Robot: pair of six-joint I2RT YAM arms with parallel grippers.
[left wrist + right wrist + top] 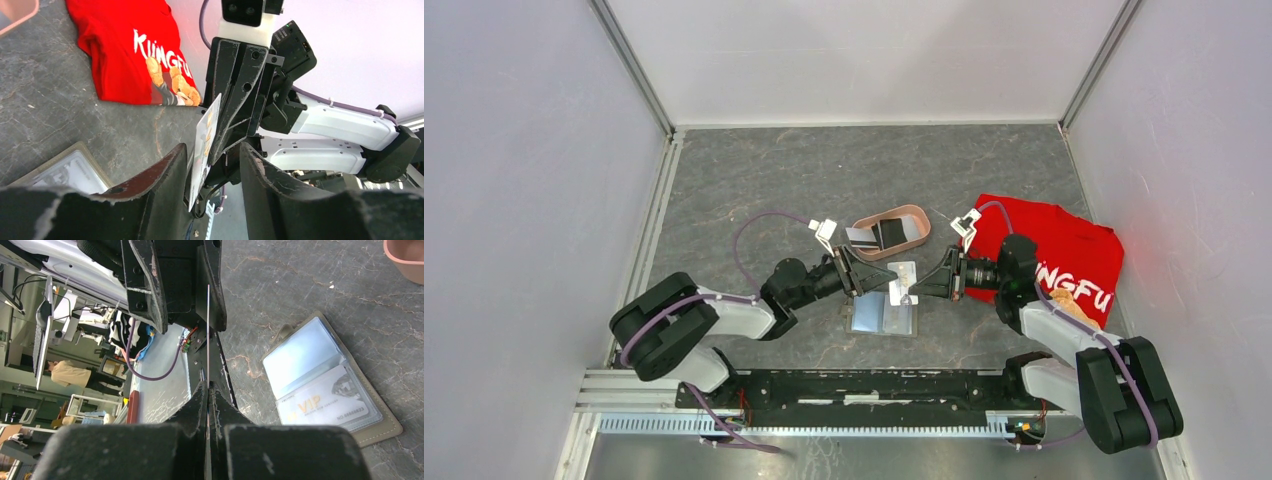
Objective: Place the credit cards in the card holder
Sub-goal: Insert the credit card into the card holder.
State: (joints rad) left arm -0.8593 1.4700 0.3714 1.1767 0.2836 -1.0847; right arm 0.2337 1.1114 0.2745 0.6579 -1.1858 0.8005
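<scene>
The card holder (882, 318) lies open on the table between the arms. In the right wrist view it (300, 347) shows a whitish "VIP" card (327, 400) in its lower clear pocket. My right gripper (921, 287) is shut on another whitish credit card (904, 278), held on edge above the holder. That card is edge-on in the right wrist view (208, 330). My left gripper (864, 283) is open, and the free end of the card (204, 145) stands between its jaws, close to one finger (167, 170). More cards (879, 235) lie in the pink tray.
The pink oval tray (914, 212) stands just behind the grippers. A red printed T-shirt (1064, 250) lies at the right, under the right arm. White walls close off the grey table at the back and both sides.
</scene>
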